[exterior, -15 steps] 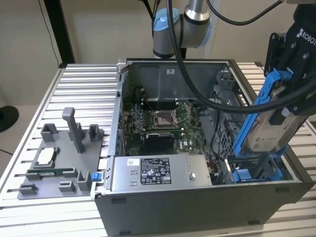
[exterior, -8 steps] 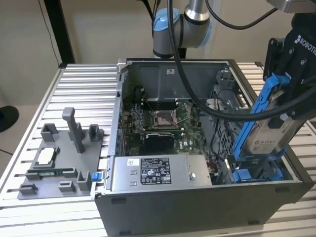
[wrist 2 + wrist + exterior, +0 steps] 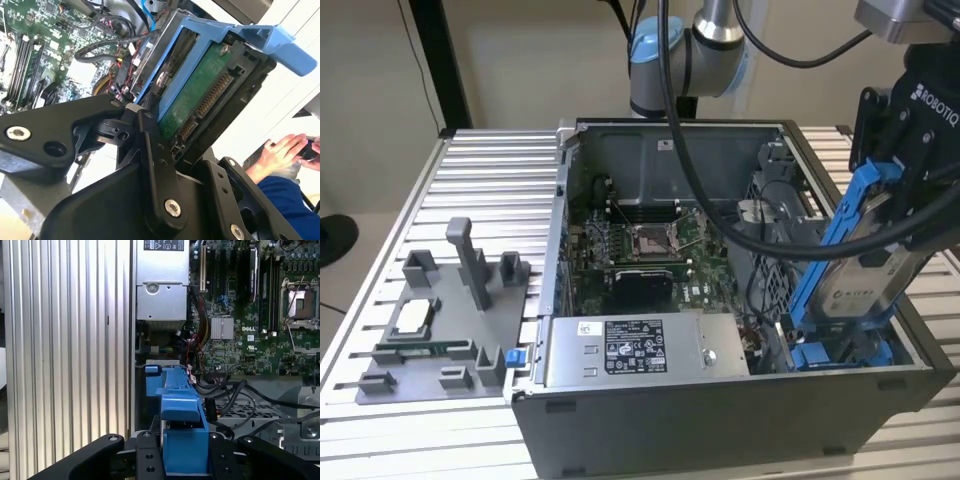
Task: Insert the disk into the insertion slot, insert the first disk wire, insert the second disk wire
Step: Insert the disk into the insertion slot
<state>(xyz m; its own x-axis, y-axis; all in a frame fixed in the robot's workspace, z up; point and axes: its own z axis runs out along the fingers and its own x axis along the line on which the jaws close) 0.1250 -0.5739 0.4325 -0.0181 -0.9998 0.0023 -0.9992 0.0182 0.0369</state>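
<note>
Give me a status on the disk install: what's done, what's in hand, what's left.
Done: nothing is seated yet. In hand: the gripper is shut on the disk, which hangs tilted with its lower end near the insertion slot. Left: the disk is not lying in the slot, and its connector, seen in the second wrist view, has no wire plugged in, so both disk wires remain.

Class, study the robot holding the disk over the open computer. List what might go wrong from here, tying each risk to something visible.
1. The disk hangs tilted in the claw above the slot; entering skewed, it may jam at the slot's mouth.
2. Black cables loop right beside the disk and could snag or get pinched.
3. A person's hand shows beyond the disk; it might be struck if the arm swings.
</note>
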